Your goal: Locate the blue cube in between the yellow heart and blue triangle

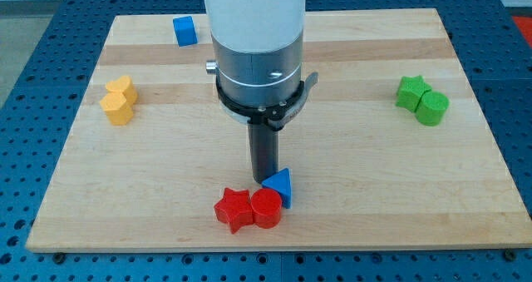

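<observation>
1. Eight small blocks sit on a pale wooden board (349,149) with a visible lengthwise grain, resting on a blue perforated surface (25,107).
2. I carry no claw, so nothing of mine opens or shuts; I end in a straight dark rod below a white and grey metal cylinder.
3. My tip (265,182) comes down at the view's lower middle, just beside the blue triangle (280,185), apparently touching its left edge; the very end is partly hidden behind the triangle.
4. That wedge-shaped triangle has smooth matte faces and leans against the red cylinder (268,207), which touches the red star (233,209) on its left.
5. Far off at the view's top left, the blue cube (184,30) stands alone near the board's upper edge, well apart from my tip.
6. At the view's left, the yellow heart (124,88) touches a second yellow block (117,106), whose shape I cannot make out.
7. At the view's right, a green star (411,91) presses against a green cylinder (431,107).
</observation>
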